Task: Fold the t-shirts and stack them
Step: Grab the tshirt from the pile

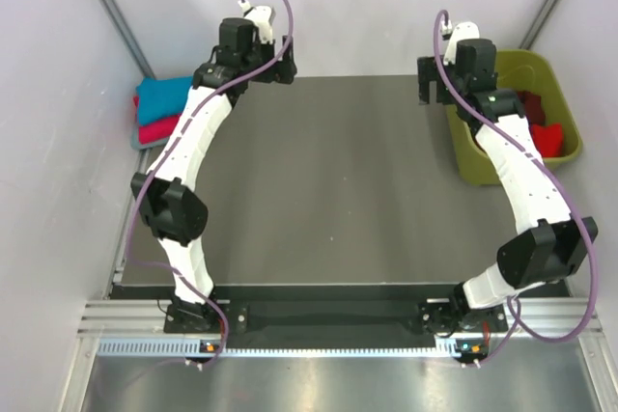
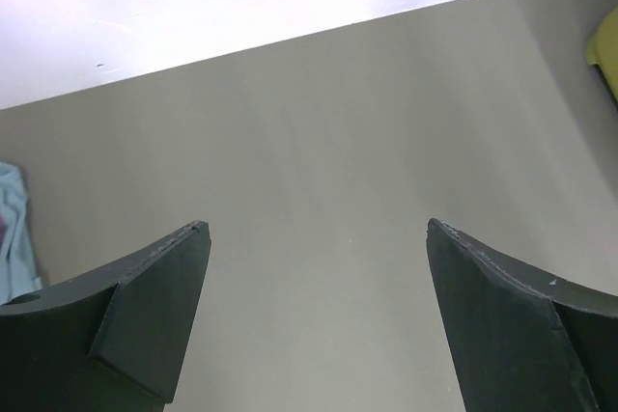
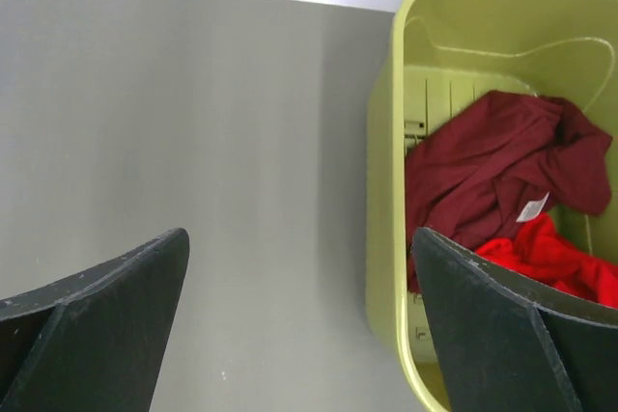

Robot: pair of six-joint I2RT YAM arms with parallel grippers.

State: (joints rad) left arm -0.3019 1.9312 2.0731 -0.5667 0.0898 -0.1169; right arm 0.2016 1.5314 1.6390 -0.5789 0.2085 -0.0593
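- The left hand [image 2: 319,238] and right hand [image 3: 299,238] were held spread over the grey counter [image 1: 328,190].
- A dark maroon cloth t-shirt [image 3: 483,171] was heaped in an olive-green plastic basket [image 3: 381,190].

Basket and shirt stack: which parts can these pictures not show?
Basket, right wrist view: near end cut by the lower edge; a finger covers part of the bright red shirt.
Under the maroon shirt: hidden.
Stack, top view: the left arm overlaps its edge; layers too small to count.
Pale grey-blue cloth, left wrist view: cut by the left edge.
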